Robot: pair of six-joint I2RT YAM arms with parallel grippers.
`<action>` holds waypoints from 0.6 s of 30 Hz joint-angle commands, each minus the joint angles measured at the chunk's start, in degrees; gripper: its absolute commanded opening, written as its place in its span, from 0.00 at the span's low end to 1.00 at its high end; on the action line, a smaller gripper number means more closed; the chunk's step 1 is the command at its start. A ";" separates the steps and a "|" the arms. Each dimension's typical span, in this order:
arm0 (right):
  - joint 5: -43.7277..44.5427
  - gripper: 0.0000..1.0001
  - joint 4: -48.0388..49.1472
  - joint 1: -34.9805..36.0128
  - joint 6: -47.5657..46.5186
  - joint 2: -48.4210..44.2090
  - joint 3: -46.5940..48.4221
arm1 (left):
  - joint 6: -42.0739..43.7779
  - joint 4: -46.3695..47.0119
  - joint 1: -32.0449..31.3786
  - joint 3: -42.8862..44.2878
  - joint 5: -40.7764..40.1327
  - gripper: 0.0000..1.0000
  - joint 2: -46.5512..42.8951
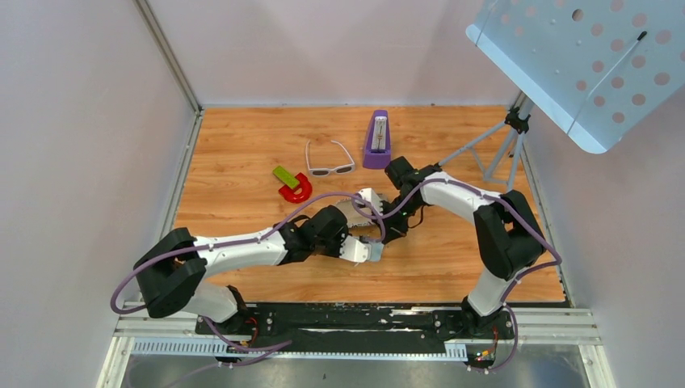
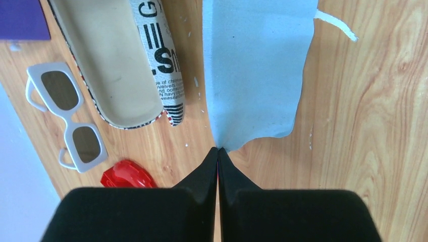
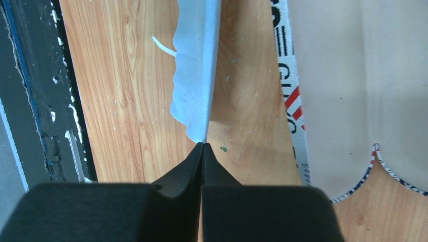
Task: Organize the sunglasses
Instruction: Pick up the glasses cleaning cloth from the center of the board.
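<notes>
1. My left tool [image 2: 217,151] is pinched together on a corner of the light blue cloth [image 2: 252,65].
2. My right tool [image 3: 203,145] is clamped on another corner of that cloth.
3. The sunglasses [image 1: 332,170] lie on the counter [image 1: 234,137] with arms unfolded. They are far of both tools, between the red magnet [image 1: 296,191] and the purple stand [image 1: 377,141].
4. The patterned case [image 2: 111,65] lies open between the cloth and the sunglasses.

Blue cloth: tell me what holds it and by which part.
The left gripper pinches one corner of the light blue cloth; the right gripper pinches another tip of its edge.
</notes>
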 commanded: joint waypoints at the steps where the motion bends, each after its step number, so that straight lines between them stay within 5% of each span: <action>1: 1.15 0.00 -3.68 -0.16 1.04 -0.76 2.54 | -2.70 3.19 -0.31 -1.99 -1.94 0.00 -1.36; 18: 5.81 0.00 -9.86 -0.41 -0.93 -0.18 10.68 | -5.10 9.45 -0.92 -0.58 -5.79 0.00 -2.22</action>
